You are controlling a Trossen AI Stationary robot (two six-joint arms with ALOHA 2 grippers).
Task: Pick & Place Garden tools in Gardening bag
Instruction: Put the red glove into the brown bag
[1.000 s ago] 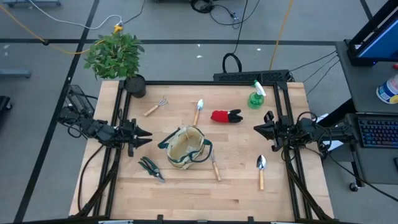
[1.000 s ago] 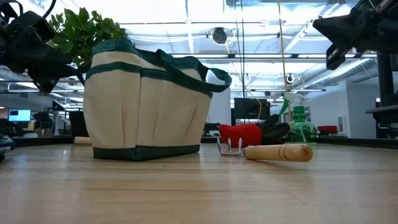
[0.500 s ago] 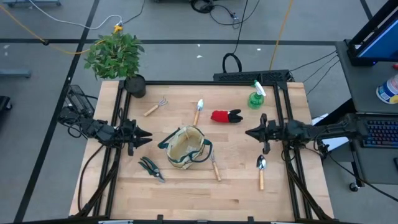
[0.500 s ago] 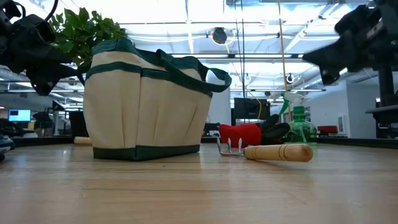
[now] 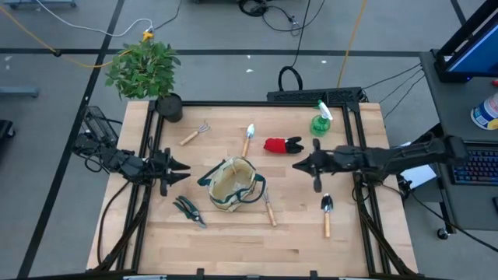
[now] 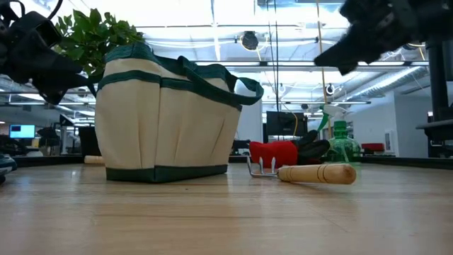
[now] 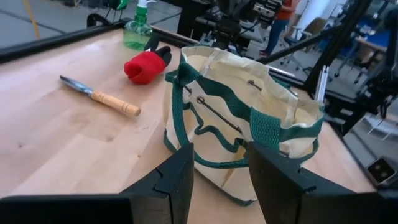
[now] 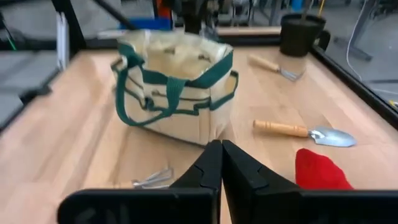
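Observation:
The beige gardening bag (image 5: 233, 185) with green trim stands upright and open-mouthed mid-table. Around it on the wood lie a rake (image 5: 194, 134), a trowel (image 5: 248, 138), red-and-black gloves (image 5: 282, 145), black shears (image 5: 189, 210), a second rake (image 5: 268, 206) and another trowel (image 5: 327, 214). The green spray bottle (image 5: 320, 120) stands at the far right. My right gripper (image 5: 296, 165) hovers shut, right of the bag and just near of the gloves (image 8: 320, 171). My left gripper (image 7: 217, 180) waits open left of the bag, nothing between its fingers.
A potted plant (image 5: 144, 68) in a black pot (image 5: 168, 106) stands at the far left corner. A black frame rail (image 5: 257, 102) runs round the table. Bare wood lies along the near edge (image 5: 257, 249).
My right gripper has reached from the table's right edge toward the bag, levelling out as it went, and has stayed shut. The bag and the tools have kept their places.

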